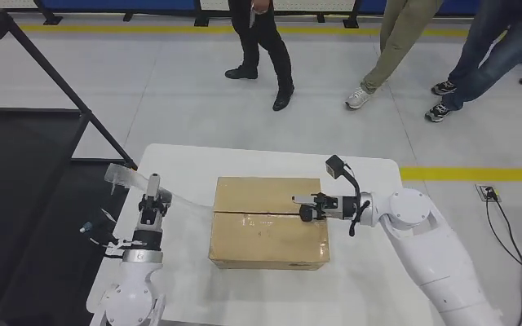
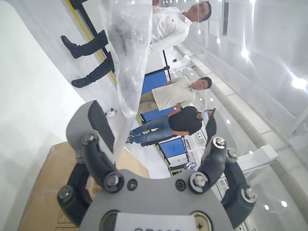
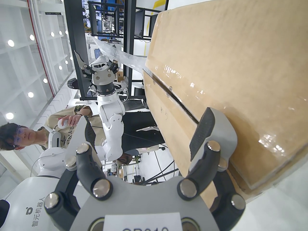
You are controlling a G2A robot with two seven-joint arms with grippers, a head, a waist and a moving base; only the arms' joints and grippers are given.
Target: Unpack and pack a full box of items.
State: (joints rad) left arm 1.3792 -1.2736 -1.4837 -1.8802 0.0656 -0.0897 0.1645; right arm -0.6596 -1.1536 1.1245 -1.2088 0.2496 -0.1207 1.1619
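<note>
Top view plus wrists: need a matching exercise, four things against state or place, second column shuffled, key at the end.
Things
1. cardboard box
2. clear tape strip
3. left pincer
4. right pincer

States or places
A. open, one finger against the box top near the flap seam
B. flaps shut, in the middle of the white table
C. open, off the box's side, tape running between its fingers
D. lifted, stretched from the box's edge into the air

Pairs: 1-B, 2-D, 3-C, 4-A
</note>
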